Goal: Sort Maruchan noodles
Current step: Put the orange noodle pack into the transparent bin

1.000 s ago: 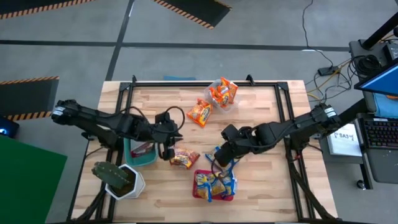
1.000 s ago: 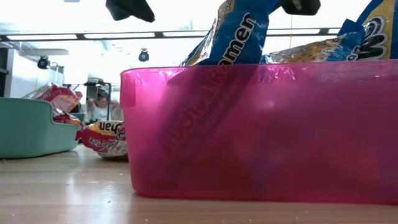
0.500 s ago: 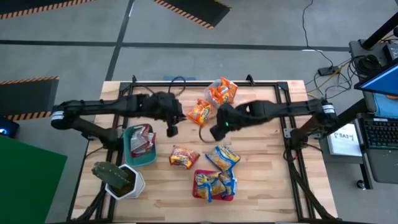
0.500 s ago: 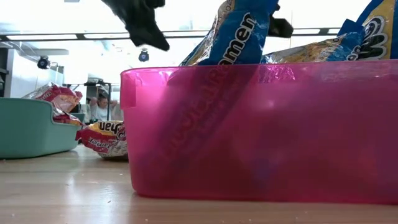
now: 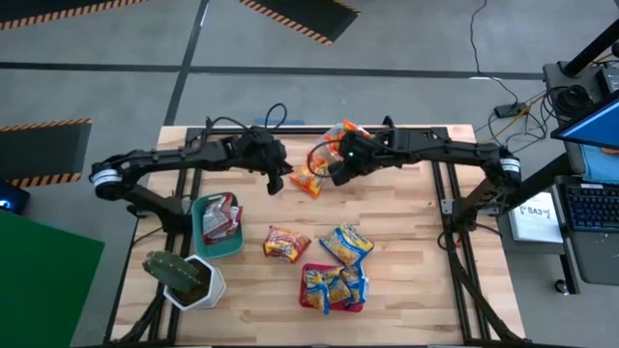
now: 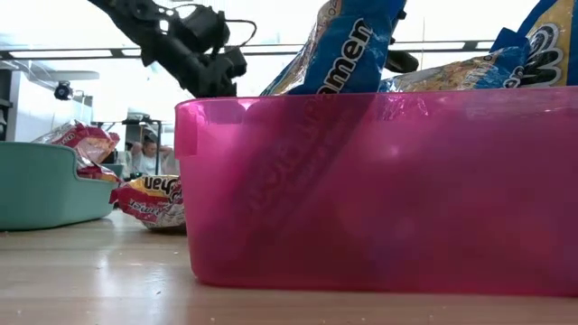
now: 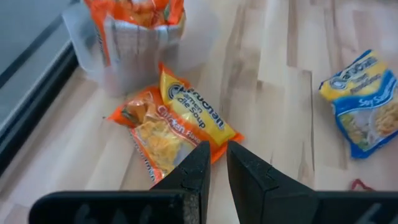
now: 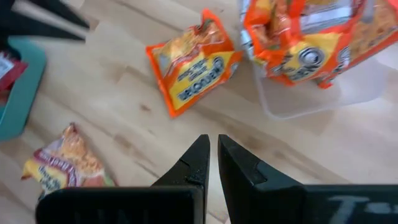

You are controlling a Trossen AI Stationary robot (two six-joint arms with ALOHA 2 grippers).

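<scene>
Blue ramen packets (image 6: 348, 45) in pink bin (image 6: 379, 190)

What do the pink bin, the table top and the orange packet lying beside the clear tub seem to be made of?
Pink bin: translucent plastic, glossy; packets show dimly through its wall.
Table top: pale wood, matte; planks and grain show.
Orange packet: thin printed plastic film, probably; it crinkles and shines.
Clear tub: see-through plastic.

Worktop (image 5: 416, 280): pale wood planks, black frame. Loose packet (image 5: 309, 178) near clear bin (image 5: 340, 159): orange with yellow band, dark lettering. Packets in clear bin (image 8: 298, 43): orange. Silver/red packet (image 5: 286, 244): red-and-silver with yellow print. Blue-and-yellow packet (image 5: 346, 243): blue edges, yellow centre. Red bin (image 6: 379, 190): translucent pink-red. Teal bin (image 6: 41, 185): flat teal. Cactus (image 5: 172, 272): green, white pot. Both arms: black.
</scene>
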